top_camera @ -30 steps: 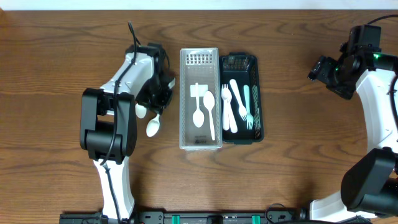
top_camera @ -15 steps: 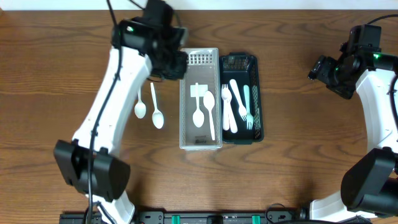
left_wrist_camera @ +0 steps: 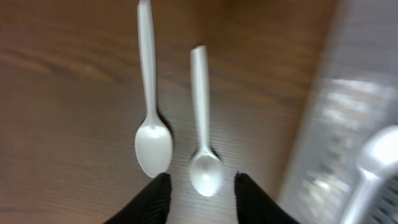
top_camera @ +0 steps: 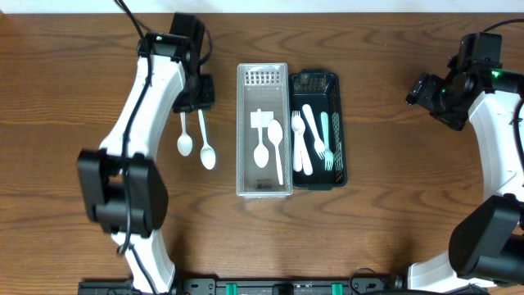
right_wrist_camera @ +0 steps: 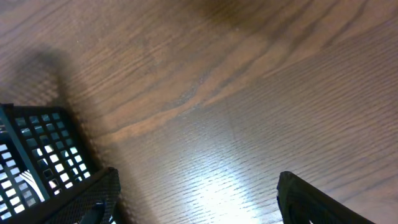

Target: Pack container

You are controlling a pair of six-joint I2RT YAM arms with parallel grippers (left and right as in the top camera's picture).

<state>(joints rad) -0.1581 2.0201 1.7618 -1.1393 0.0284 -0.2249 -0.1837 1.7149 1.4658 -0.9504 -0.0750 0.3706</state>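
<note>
Two white plastic spoons lie on the table left of the containers: one (top_camera: 185, 138) on the left, one (top_camera: 205, 145) on the right. They also show in the left wrist view, the left spoon (left_wrist_camera: 150, 118) and the right spoon (left_wrist_camera: 203, 143). My left gripper (top_camera: 199, 97) hovers over their handle ends, open and empty. The clear container (top_camera: 243, 131) holds white spoons. The dark basket (top_camera: 339, 131) holds white forks and a teal fork. My right gripper (top_camera: 426, 90) is open and empty at the far right, above bare wood (right_wrist_camera: 199, 193).
The dark basket's corner (right_wrist_camera: 37, 155) shows at the left of the right wrist view. The clear container's blurred edge (left_wrist_camera: 336, 124) is at the right of the left wrist view. Both containers stand side by side in the table's middle.
My left arm swung away from the two spoons up toward the table's back, then came back a little; the spoons lie uncovered. The right arm has not moved.
</note>
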